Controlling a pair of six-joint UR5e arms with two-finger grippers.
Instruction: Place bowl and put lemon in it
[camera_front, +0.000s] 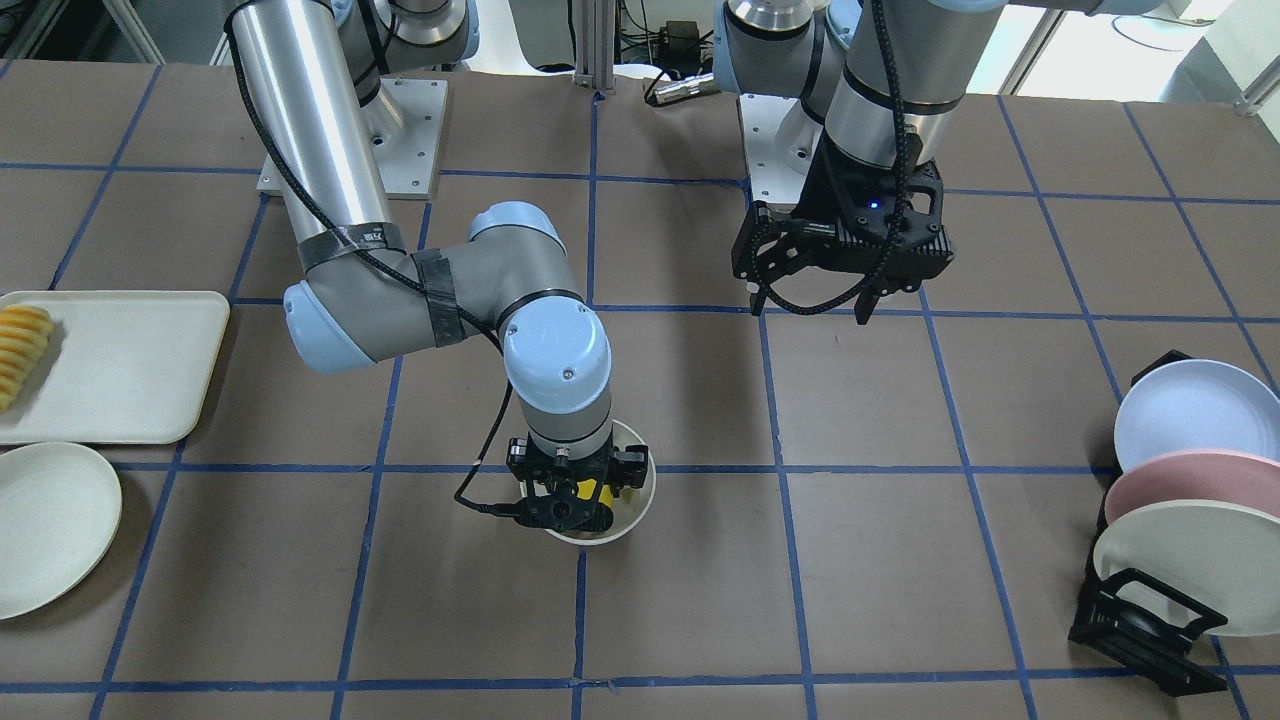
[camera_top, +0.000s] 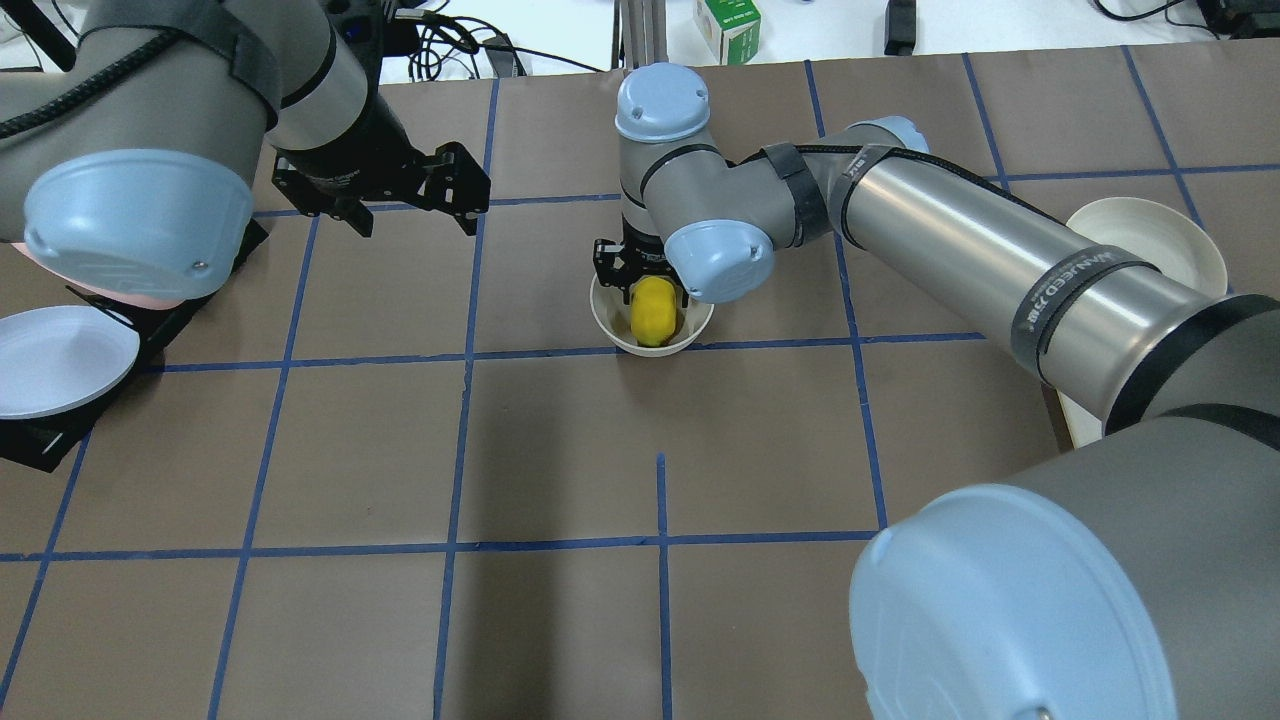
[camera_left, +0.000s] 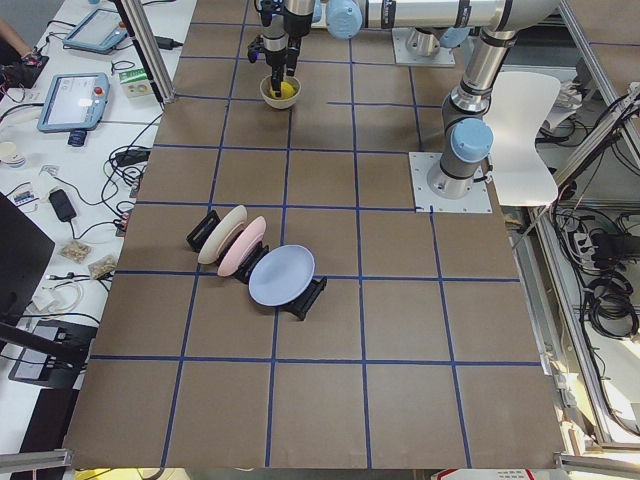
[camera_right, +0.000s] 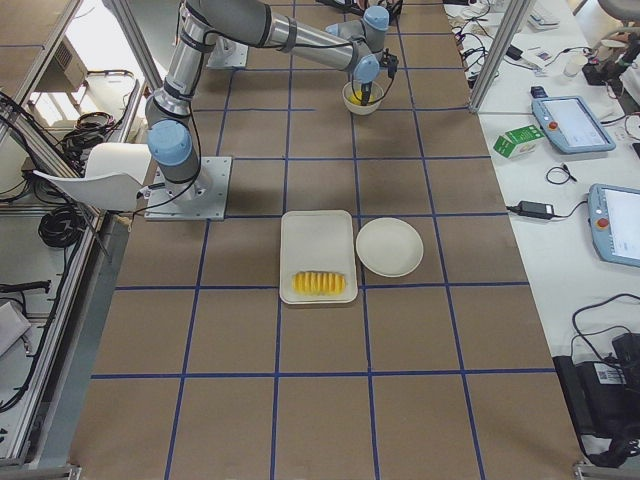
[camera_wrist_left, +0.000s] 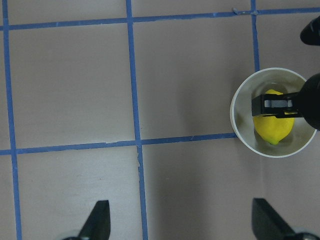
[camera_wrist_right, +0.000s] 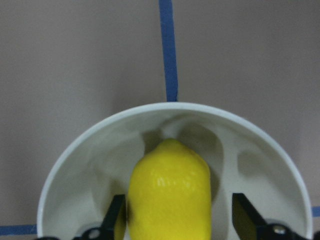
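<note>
Right jaws straddle the lemon (camera_wrist_right: 169, 195) inside the bowl (camera_wrist_right: 95, 165) rim, gap on one side; left jaws wide over table (camera_wrist_left: 70, 80).

Yellow lemon (camera_wrist_left: 272, 131) inside upright glossy off-white bowl (camera_wrist_left: 242, 118)

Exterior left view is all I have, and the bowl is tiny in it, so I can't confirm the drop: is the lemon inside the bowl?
Observer: Yes. The right wrist view shows the lemon sitting inside the bowl.
Operator: Is the right pincer gripping it?
Observer: It seems not. The right pincer straddles the lemon, but a gap shows between the lemon and one finger.
Operator: And the left pincer?
Observer: The left pincer hangs open and empty, apart from the bowl.
</note>
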